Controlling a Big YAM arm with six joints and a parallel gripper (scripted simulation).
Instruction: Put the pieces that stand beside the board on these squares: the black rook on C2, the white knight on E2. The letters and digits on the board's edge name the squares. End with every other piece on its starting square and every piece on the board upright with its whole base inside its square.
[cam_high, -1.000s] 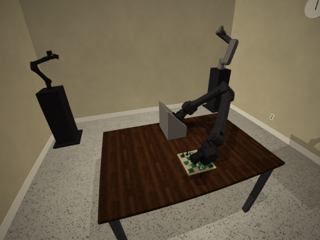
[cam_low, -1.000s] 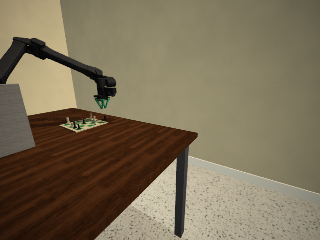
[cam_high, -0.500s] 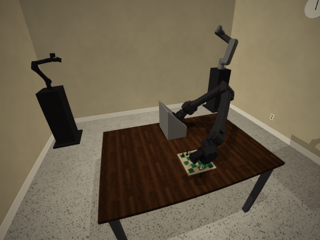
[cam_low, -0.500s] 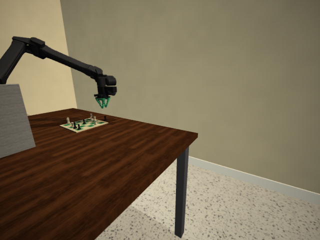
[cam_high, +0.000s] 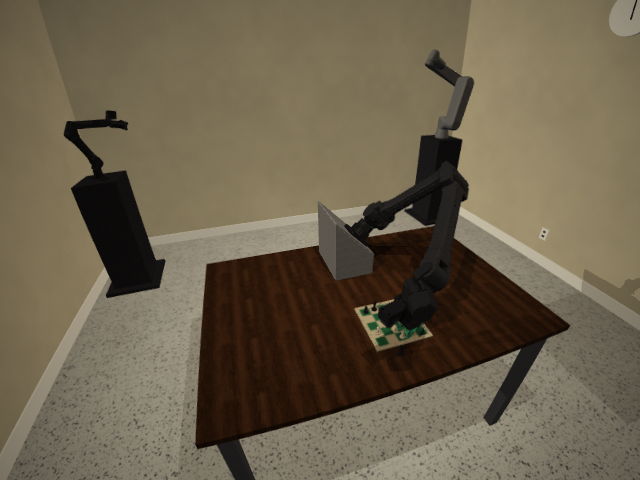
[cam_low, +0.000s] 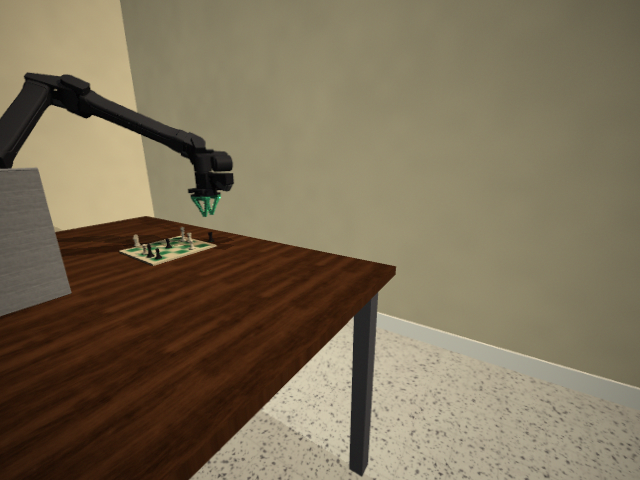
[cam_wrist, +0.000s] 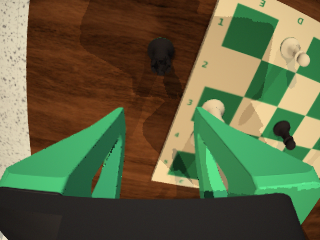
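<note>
The black rook (cam_wrist: 160, 55) (cam_low: 210, 236) (cam_high: 402, 351) stands upright on the bare table, just off the board's numbered edge. The green and cream chessboard (cam_wrist: 230, 0) (cam_low: 155, 259) (cam_high: 385, 347) holds several white and black pieces. A white piece (cam_low: 135, 240) stands at the board's opposite end; I cannot tell its kind. My gripper (cam_wrist: 159, 118) (cam_low: 205, 211) (cam_high: 400, 330) hangs well above the table, over the board's edge near the rook. Its green fingers stand partly apart with nothing between them.
A grey wedge-shaped block (cam_high: 343, 248) (cam_low: 25, 237) stands on the table behind the board. The table's edge (cam_low: 310, 330) lies well away from the board. Two black pedestals with camera arms (cam_high: 116, 232) stand on the floor.
</note>
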